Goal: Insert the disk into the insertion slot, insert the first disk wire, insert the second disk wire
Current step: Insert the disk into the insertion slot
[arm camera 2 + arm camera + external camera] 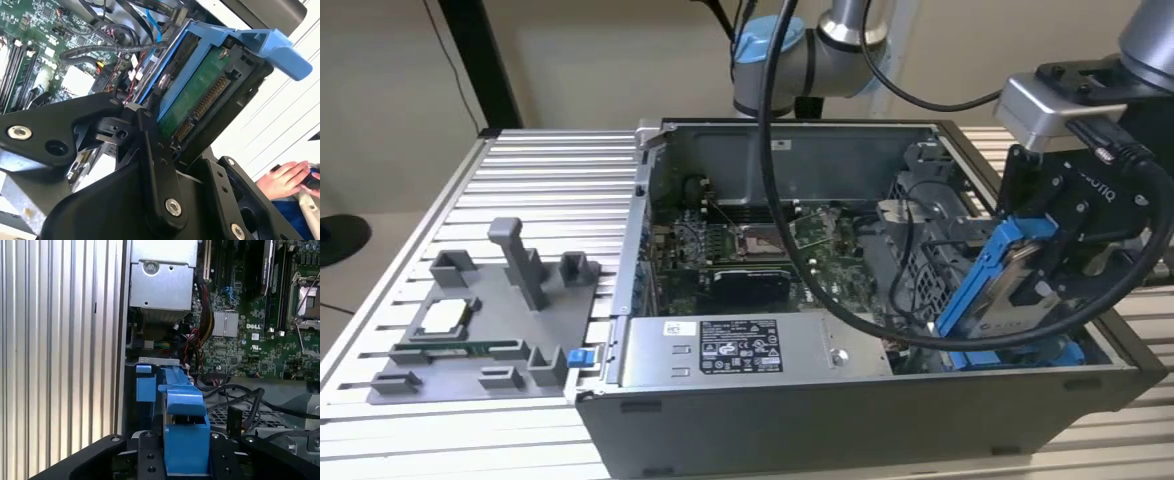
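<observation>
Alignment matters most here: with our end effector (1042,262) clamped on the disk (983,292), tilted just above the insertion slot (1025,352), we judge it must square up first.

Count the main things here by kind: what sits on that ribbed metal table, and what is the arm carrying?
Open dark grey metal computer case: 1
Grey labelled power-supply box inside it: 1
Grey plastic parts tray beside the case: 1
Silver hard drive in a bright blue plastic carrier: 1
Black gripper, shut on that drive: 1
Total: 5
</observation>
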`<state>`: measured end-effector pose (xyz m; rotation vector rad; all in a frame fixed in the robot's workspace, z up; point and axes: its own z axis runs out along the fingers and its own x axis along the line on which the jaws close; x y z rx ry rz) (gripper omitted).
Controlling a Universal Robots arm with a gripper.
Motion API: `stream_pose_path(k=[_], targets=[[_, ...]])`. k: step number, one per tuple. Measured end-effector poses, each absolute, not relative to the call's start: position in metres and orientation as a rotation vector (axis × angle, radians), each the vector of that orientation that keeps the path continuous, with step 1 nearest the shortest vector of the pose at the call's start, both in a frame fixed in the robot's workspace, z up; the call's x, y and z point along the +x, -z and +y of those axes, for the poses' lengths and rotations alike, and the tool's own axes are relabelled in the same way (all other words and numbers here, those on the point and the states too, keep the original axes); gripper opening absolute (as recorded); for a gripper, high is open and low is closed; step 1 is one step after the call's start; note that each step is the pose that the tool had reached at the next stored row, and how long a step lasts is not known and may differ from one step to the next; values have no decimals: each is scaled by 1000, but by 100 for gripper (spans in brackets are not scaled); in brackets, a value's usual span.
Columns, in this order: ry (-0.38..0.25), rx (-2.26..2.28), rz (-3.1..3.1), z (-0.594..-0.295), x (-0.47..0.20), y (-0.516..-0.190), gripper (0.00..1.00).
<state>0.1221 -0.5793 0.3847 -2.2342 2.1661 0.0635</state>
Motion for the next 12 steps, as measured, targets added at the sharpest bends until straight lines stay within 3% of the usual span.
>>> stream_pose_path(k=[12], targets=[[-63, -2235, 2166, -579, 122, -363, 0]])
